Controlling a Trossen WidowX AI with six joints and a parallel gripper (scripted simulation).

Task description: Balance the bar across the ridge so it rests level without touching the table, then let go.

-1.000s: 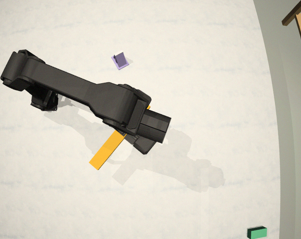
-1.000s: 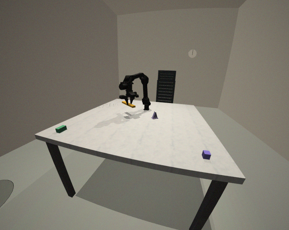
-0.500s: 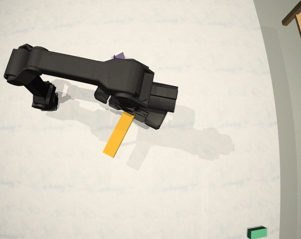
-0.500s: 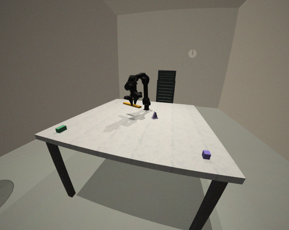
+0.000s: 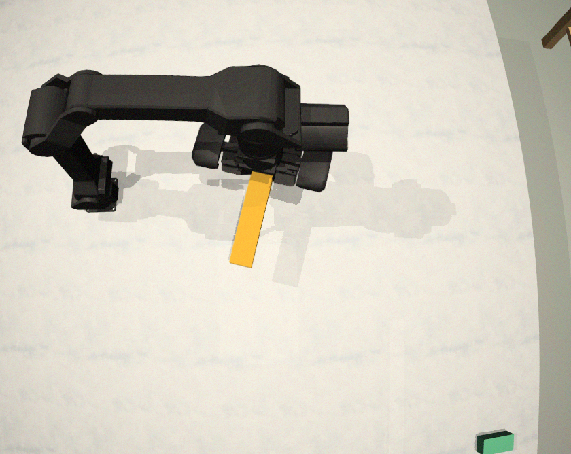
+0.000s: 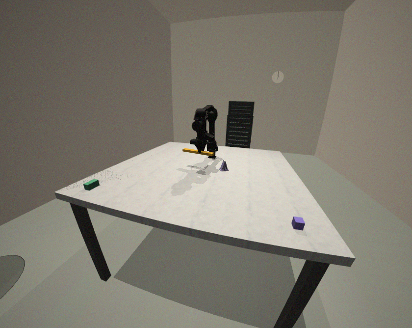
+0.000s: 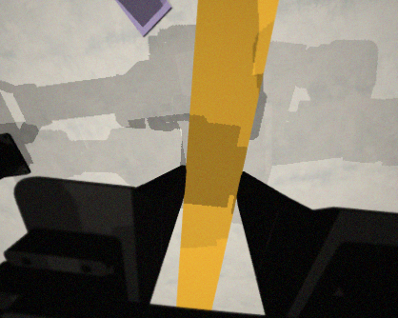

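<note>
Bar (image 5: 250, 222) (image 6: 192, 151) (image 7: 221, 95) is off the surface (image 5: 178, 317) (image 6: 213, 201) (image 7: 321, 186), clamped between the fingers of the gripper (image 6: 199, 151) (image 7: 211, 174), so the picking up and lifting look done. In the top view it sticks out from under the arm (image 5: 153, 97) (image 6: 208, 113) toward about six o'clock, its far end hidden beneath the gripper. The purple ridge (image 6: 223, 166) (image 7: 147, 16) stands on the surface, apart from the bar: at about four o'clock from it in the exterior view, and toward eleven o'clock at the edge of the wrist view. The top view does not show it, probably because the arm covers it. Left to do, as I judge it: carry the bar over the ridge, turn it across the crest, centre it, lower it until it rests level with both ends up, then open the gripper and back away. Nothing is balanced yet.
</note>
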